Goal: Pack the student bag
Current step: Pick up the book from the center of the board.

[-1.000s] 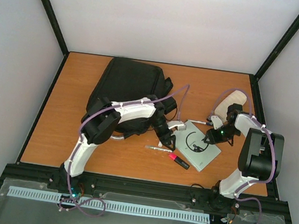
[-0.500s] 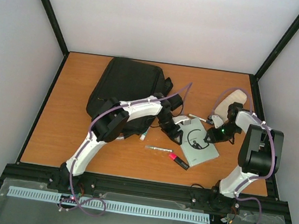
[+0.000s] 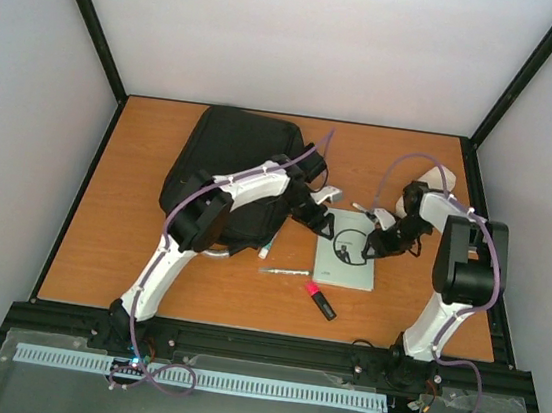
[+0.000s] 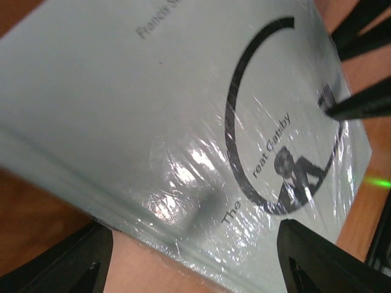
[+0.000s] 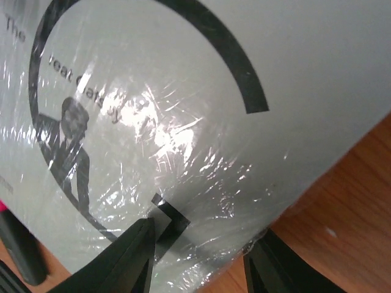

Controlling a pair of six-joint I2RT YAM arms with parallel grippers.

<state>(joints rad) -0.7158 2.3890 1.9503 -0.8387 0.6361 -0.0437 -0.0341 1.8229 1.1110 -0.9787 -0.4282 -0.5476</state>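
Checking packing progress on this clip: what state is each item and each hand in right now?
student bag: lying flat on the table, zip state unclear.
book: closed, plastic-wrapped, flat on the table, outside the bag.
pen: loose on the table, unpacked.
highlighter: loose on the table, unpacked.
left hand: open, straddling one book edge.
right hand: part open at the book's other side.

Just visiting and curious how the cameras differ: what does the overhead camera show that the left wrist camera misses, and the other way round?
Only the overhead view shows the black student bag at the back left, and the pen and pink-capped highlighter lying on the table. Only the left wrist view shows the lettering on the book: the word "Gatsby", under shiny plastic wrap. Both show the pale book itself and the left gripper at its edge, fingers spread.
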